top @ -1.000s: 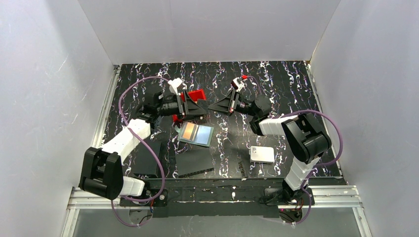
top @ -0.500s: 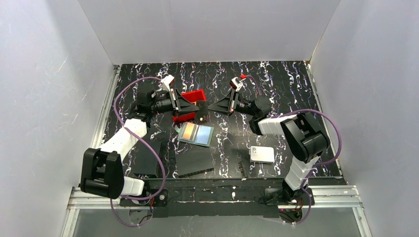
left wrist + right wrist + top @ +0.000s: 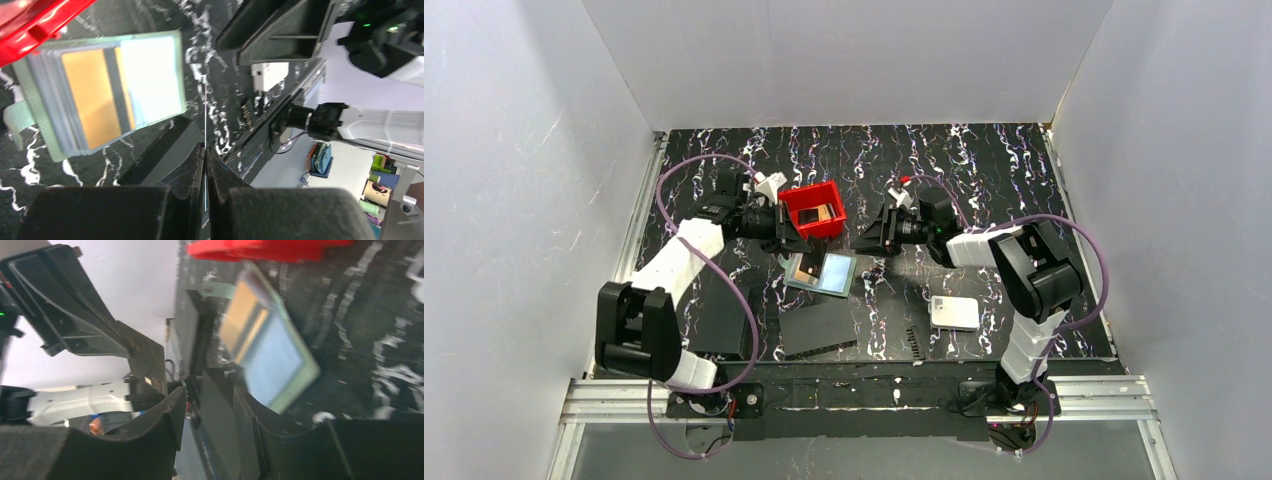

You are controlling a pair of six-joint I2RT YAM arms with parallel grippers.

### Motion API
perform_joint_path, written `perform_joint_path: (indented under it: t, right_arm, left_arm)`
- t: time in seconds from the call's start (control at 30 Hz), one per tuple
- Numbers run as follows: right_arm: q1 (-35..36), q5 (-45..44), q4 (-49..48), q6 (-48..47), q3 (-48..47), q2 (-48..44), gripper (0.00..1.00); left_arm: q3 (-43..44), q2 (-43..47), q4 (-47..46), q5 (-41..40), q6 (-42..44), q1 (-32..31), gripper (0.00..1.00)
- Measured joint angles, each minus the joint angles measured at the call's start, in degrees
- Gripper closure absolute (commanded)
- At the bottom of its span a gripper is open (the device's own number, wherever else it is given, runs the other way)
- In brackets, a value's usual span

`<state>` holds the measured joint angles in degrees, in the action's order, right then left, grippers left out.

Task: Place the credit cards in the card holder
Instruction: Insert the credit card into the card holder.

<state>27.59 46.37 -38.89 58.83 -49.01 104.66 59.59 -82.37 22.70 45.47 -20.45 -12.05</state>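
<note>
**Above the open wallet, the left gripper pinches a card**

At mid-table both arms reach inward, wrists low, and their grippers face each other over the grey-green folding card holder. The holder lies open and flat just in front of the red plastic bin. The left gripper is clamped tight on a thin credit card, which shows edge-on as a pale line rising from its fingertips. The right gripper stands parted, gripping nothing. The left wrist view shows an orange card in the holder's pocket and a white rounded box beyond. From overhead the pinched card shows dark over the holder, and a tan card shows inside the bin.
</note>
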Motion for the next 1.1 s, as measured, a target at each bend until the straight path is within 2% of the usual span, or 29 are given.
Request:
perform_joint_path:
  t: [0.17,0.33,0.6,0.67,0.77,0.8,1.1]
  right_arm:
    - [-1.0,-1.7,8.5,-8.2,-0.1,4.2,0.48]
    - [-1.3,-2.2,10.4,-11.9,-0.1,7.8,0.52]
    - [0.1,-0.8,-0.8,-8.6,-0.1,13.0,0.71]
    - [0.2,-0.6,-3.3,-7.7,-0.1,14.1,0.78]
    - [0.2,-0.5,-5.3,-6.7,-0.1,15.3,0.96]
    - [0.2,-0.4,-5.9,-6.2,-0.2,15.5,0.99]
    - [-0.9,1.5,-5.0,-7.3,-2.2,16.7,0.99]
  left_arm:
    - [-1.8,-4.9,1.9,-3.0,2.7,-0.1,1.00]
    - [-1.8,-7.8,2.2,-6.2,4.4,-1.2,1.00]
    - [-1.3,-11.8,2.3,-9.1,6.6,-2.1,1.00]
    - [-0.7,-13.5,2.3,-9.4,7.1,-2.1,1.00]
    - [0.0,-15.3,2.8,-9.6,7.6,-2.1,1.00]
    - [0.4,-15.8,2.8,-9.5,7.6,-2.1,1.00]
    - [1.8,-17.6,1.8,-9.1,6.7,-2.1,1.00]
